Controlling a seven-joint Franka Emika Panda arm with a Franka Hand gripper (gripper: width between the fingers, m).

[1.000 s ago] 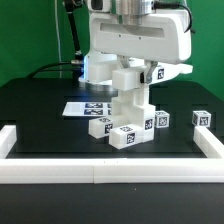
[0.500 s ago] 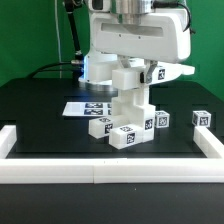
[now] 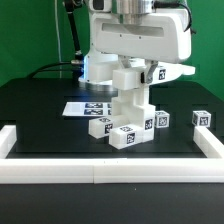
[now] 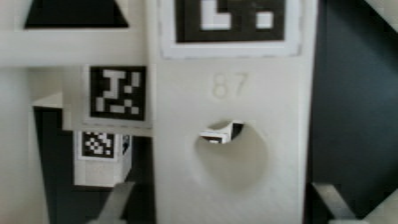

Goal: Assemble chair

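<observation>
Nothing has shifted since the earlier frames; my white arm (image 3: 135, 40) and every part hold the same position.

1. At the exterior view's left, the thin flat white marker board (image 3: 80, 108) lies on the black tabletop (image 3: 40, 115), inside the raised white border rail (image 3: 12, 140).
2. At centre, the white tagged chair assembly (image 3: 128, 118) stands on the tabletop just beside the marker board, directly under my wrist.
3. To the exterior view's right, one small white tagged block (image 3: 162, 119) sits near the assembly. A second small white tagged cube (image 3: 202, 118) sits well apart from it.

In the wrist view, a flat white chair panel (image 4: 231, 110) with black tags and a small hole runs down the middle of the frame. My hand (image 4: 222, 200) straddles it, one grey finger (image 4: 331, 197) on each side. The fingers press on the panel.
</observation>
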